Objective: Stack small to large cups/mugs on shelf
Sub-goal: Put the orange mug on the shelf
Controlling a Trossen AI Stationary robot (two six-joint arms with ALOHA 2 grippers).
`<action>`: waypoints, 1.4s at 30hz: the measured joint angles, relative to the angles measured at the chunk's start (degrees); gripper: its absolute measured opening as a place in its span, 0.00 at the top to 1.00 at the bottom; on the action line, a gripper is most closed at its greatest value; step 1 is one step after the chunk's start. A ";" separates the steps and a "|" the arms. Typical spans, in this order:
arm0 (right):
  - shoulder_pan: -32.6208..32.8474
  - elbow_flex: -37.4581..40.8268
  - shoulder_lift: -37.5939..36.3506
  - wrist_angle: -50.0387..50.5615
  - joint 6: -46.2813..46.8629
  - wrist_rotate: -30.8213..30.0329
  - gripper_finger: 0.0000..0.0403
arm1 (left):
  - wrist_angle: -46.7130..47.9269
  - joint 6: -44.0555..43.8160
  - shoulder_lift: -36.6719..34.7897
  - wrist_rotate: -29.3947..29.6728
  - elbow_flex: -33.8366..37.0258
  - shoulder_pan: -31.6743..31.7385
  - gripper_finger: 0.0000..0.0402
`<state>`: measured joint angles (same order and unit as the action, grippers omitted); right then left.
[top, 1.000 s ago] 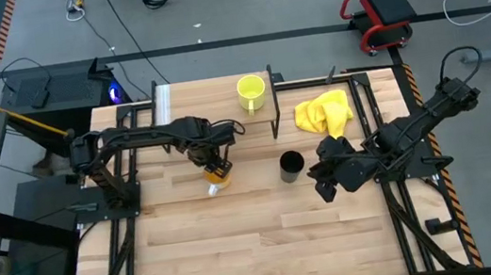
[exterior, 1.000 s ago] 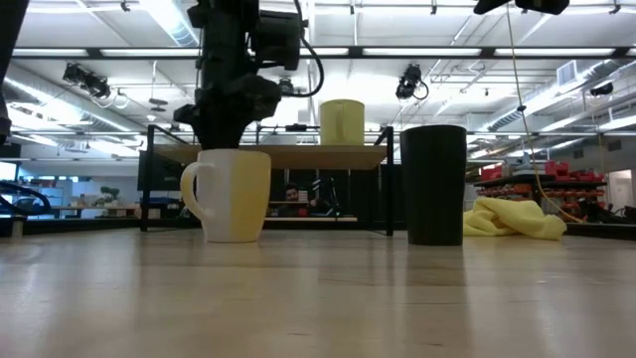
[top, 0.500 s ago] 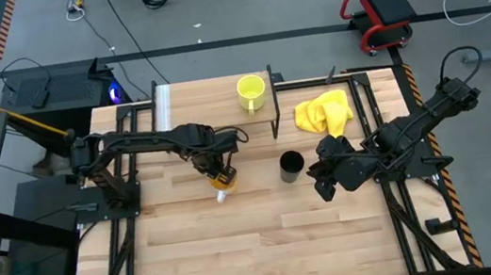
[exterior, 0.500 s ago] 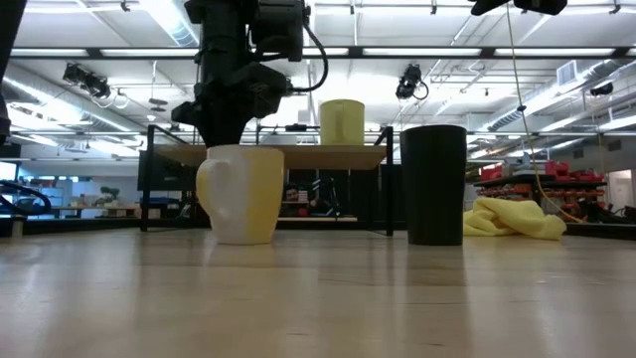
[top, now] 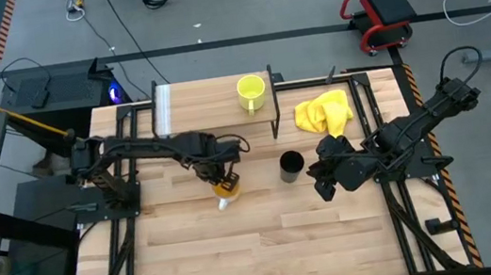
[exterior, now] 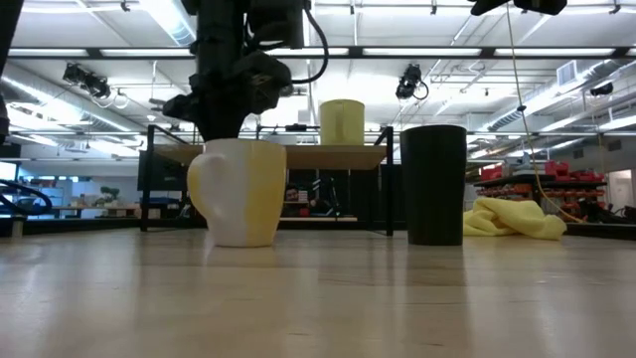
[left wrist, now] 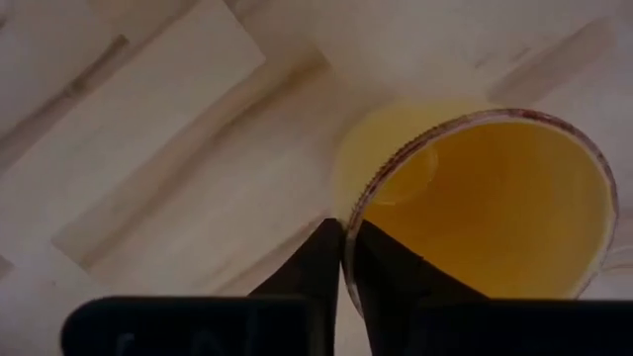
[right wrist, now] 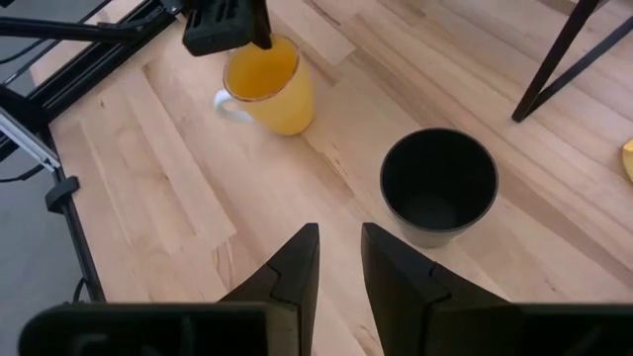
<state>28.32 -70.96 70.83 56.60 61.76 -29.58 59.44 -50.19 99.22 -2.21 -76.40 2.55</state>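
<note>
The left hand (top: 223,179) is down on the orange-inside mug (top: 225,191), its fingers (left wrist: 326,259) pinched narrow on the rim, one outside the wall and one just inside. That mug sits on the worktop (top: 268,239) out in front of the shelf (top: 213,104), well apart from it, and from the low view it looks to stand upright with its base on the wood, handle turned away to the side. Seen from the right wrist, the pale handle (right wrist: 229,103) points away from the black cup (right wrist: 438,185).

The black cup stands upright on the worktop beside the orange-inside mug, a clear gap between them, and nearer the shelf's end where the black legs come down. Up on the shelf, at that same end, the yellow-green mug (top: 251,90) stands upright, its handle toward the front edge.

A yellow cloth (top: 325,111) lies crumpled on the worktop just past that end of the shelf, not touching it.

The right hand (top: 322,184) waits near the black cup, on the side away from the orange-inside mug, its fingers (right wrist: 295,265) a little apart and holding nothing.
</note>
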 joint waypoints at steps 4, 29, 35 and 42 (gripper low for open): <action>0.00 -0.01 0.00 0.01 -0.40 0.00 0.78 | -0.12 -1.14 -0.02 -0.16 0.00 -1.31 0.86; 0.00 -0.01 0.00 0.02 -1.90 0.00 0.78 | -3.53 -12.68 -0.09 10.23 -0.02 -5.74 0.96; 0.00 0.00 0.00 0.02 -3.25 0.02 0.78 | -3.61 -13.72 -0.23 10.11 -0.05 -4.59 0.96; 0.00 -0.02 0.00 0.02 -3.83 0.02 0.80 | -0.83 -11.96 -0.26 9.11 -4.17 -2.89 0.96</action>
<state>28.32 -70.98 70.83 56.62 57.93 -29.56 58.62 -62.15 98.96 6.90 -80.57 -0.34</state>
